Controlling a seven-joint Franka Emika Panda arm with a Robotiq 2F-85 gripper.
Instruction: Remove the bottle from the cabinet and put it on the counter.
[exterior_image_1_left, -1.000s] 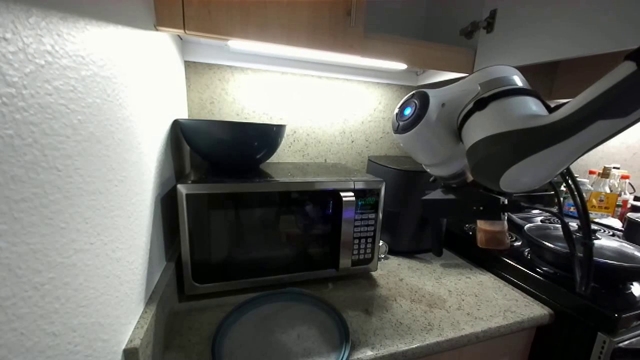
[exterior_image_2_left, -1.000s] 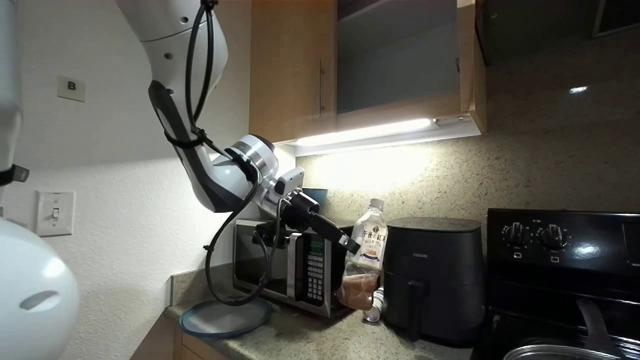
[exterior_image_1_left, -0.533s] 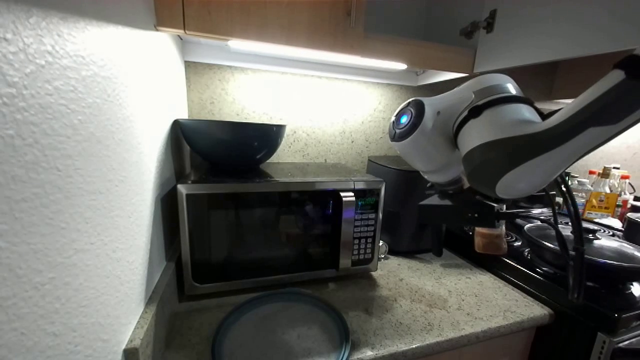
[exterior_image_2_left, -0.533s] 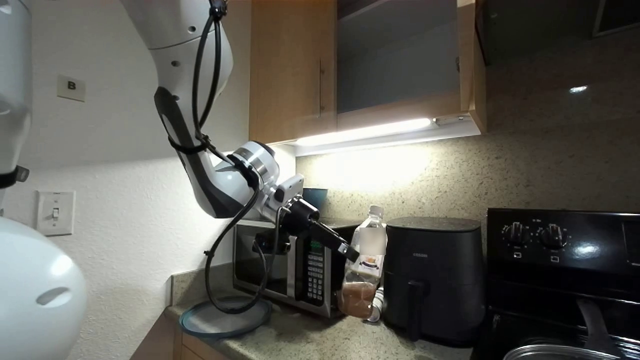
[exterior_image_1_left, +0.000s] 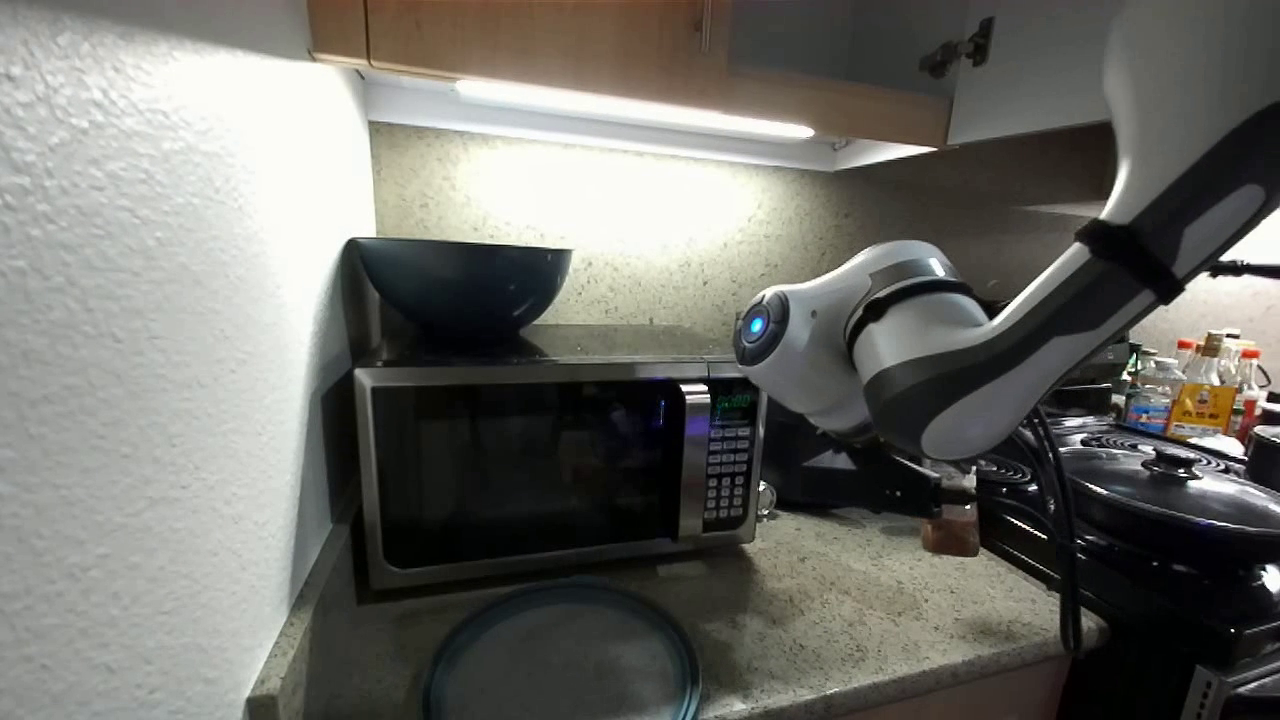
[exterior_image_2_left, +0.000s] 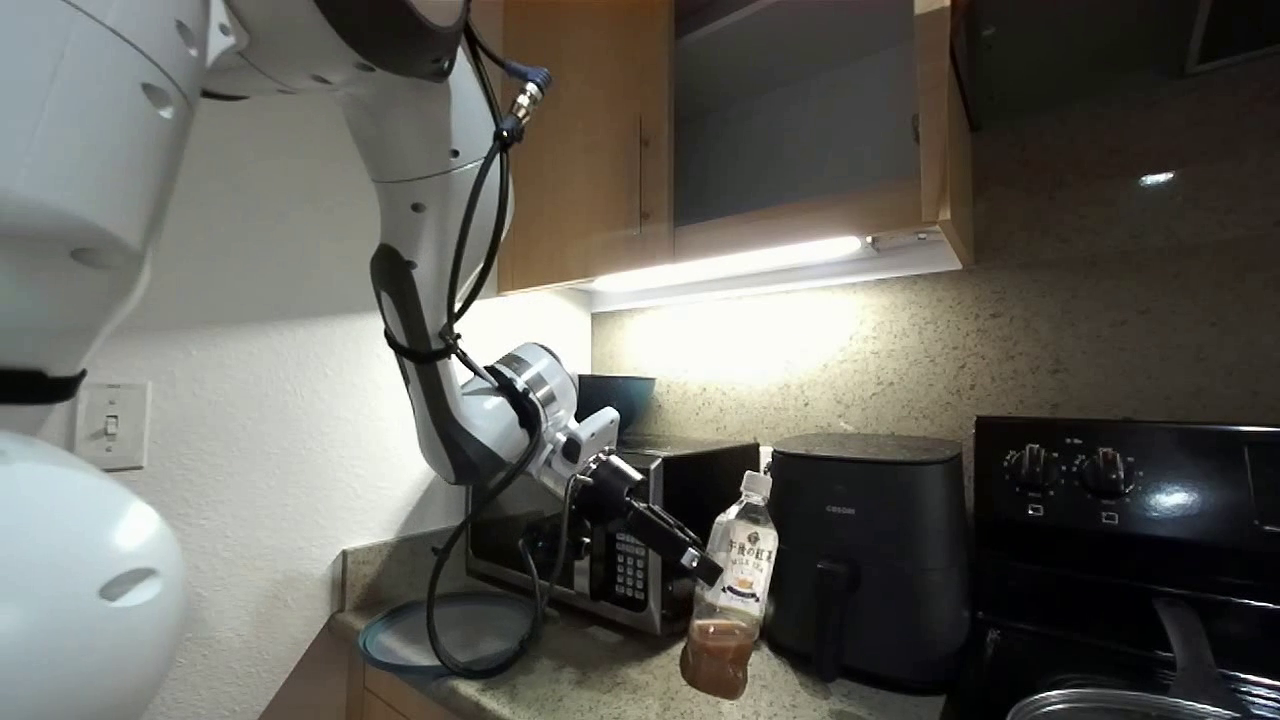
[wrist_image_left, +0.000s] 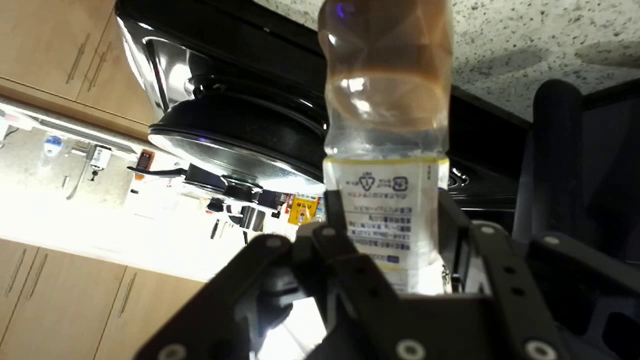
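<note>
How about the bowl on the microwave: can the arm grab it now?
Probably not: the pincer is shut on the bottle, which would likely have to be set down before it could grip the bowl.

Microwave (exterior_image_1_left: 540, 465), air fryer (exterior_image_2_left: 880, 570) on counter (exterior_image_1_left: 840, 610)

I've got bare counter (exterior_image_1_left: 840, 600) between the round tray (exterior_image_1_left: 560, 660) and the stove (exterior_image_2_left: 1080, 570), and the bottle (exterior_image_2_left: 740, 575) in my gripper (wrist_image_left: 390, 210) hangs over it; 2 obstacles stand behind, the microwave (exterior_image_1_left: 540, 470) and the air fryer (exterior_image_2_left: 865, 560), with only a narrow gap between them; a covered pan (exterior_image_1_left: 1140, 490) blocks part of the stove; a cable loop (exterior_image_2_left: 485, 672) hangs low in front of the tray in an exterior view, touching or not I can't tell; higher up, the open door (exterior_image_1_left: 1050, 80) of the cabinet (exterior_image_2_left: 590, 150) juts out.
</note>
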